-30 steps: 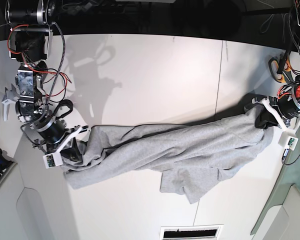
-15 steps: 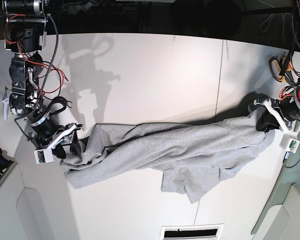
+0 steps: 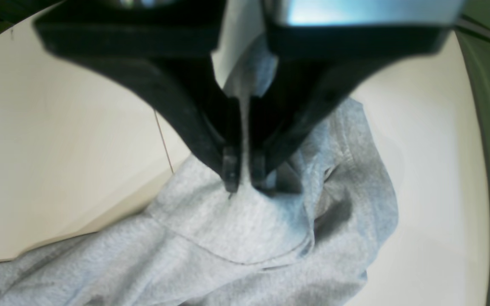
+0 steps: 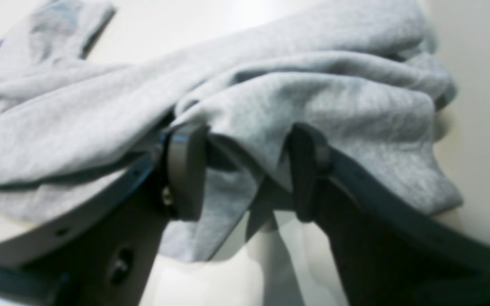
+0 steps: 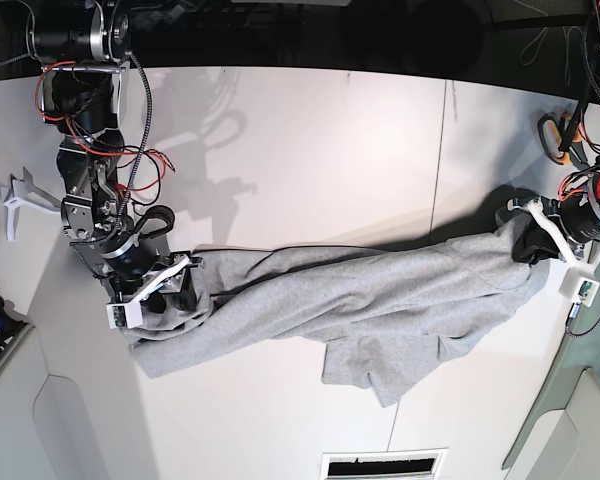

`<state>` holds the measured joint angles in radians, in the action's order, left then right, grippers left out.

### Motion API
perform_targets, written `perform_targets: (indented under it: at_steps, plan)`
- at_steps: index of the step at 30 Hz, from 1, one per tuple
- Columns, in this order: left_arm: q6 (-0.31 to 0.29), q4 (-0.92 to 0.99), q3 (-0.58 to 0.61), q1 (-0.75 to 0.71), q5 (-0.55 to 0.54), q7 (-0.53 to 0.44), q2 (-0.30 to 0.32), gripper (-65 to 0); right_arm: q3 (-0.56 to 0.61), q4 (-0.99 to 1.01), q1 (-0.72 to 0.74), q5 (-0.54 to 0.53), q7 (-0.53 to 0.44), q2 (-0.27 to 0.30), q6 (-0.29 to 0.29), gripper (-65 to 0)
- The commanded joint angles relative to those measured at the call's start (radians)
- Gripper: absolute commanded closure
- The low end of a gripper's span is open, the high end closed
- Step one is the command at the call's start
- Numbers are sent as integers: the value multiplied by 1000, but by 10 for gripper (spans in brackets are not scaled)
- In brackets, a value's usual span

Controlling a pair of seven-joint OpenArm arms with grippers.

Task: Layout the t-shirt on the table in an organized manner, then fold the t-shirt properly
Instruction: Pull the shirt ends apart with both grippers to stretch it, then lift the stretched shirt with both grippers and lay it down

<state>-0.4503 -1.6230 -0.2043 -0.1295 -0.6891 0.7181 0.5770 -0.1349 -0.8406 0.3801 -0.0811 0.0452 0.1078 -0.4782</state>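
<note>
The light grey t-shirt [image 5: 360,300] lies bunched in a long strip across the white table [image 5: 300,150], with one flap hanging toward the front edge. My left gripper [image 5: 520,232] is shut on the shirt's right end; the left wrist view shows its fingertips [image 3: 231,172] pinching a ridge of the t-shirt [image 3: 236,238]. My right gripper [image 5: 180,288] sits at the shirt's left end. The right wrist view shows this gripper [image 4: 245,174] open, its pads [image 4: 183,170] wide apart, with a fold of the t-shirt [image 4: 313,97] drooping between them. No lettering shows.
Orange-handled scissors [image 5: 558,135] lie at the far right. A white bracket [image 5: 20,198] rests at the left edge. A dark seam [image 5: 437,190] crosses the table. A vent slot [image 5: 380,465] sits at the front edge, and a grey-green panel [image 5: 580,400] borders the right.
My right gripper opened and let go of the shirt's left end, drew back to the left, then came back right onto the fabric. The left gripper kept its hold.
</note>
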Motion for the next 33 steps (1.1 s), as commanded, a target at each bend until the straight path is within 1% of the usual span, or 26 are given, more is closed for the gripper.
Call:
perform_targets:
  at_steps: [1, 2, 5, 8, 12, 15, 18, 22, 25, 29, 33]
  plan:
    - [-4, -17, -10, 13, -11, -19, 21, 0, -1, 0, 31, -4, -26, 5, 5, -283]
    - [-4, -17, -10, 13, -14, -19, 21, 0, -1, 10, 37, 0, -26, 5, 5, -230]
    - [-4, -17, -10, 13, -26, -19, 21, 0, -1, 25, 45, 30, -29, 5, 2, 0]
    - [-4, -17, -10, 13, -29, -19, 21, 0, -1, 24, 43, 39, -34, 5, -1, 0]
    - [-4, -17, -10, 13, -29, -19, 21, 0, -2, 14, 42, 51, -38, 6, -43, 0]
    - [-4, -17, -10, 13, -29, -19, 21, 0, -3, -20, 26, 51, -37, 11, -61, 0]
    - [-4, -17, -10, 13, -28, -19, 22, 0, -3, -101, -15, 51, -35, 14, -61, 0]
    - [-4, -21, -13, 16, -28, -18, 27, 0, -3, -275, -97, 50, -4, 29, -68, 0]
    - [-5, -41, -13, 16, -28, -16, 43, 0, -3, -418, -152, 34, 66, 61, -69, 0]
    - [-7, -114, -13, 15, -28, 14, 75, 0, -4, -581, -207, -55, 200, 127, -68, 0]
    - [-6, -223, -15, 15, -28, 41, 111, 0, -37, -716, -256, -137, 292, 188, -68, 0]
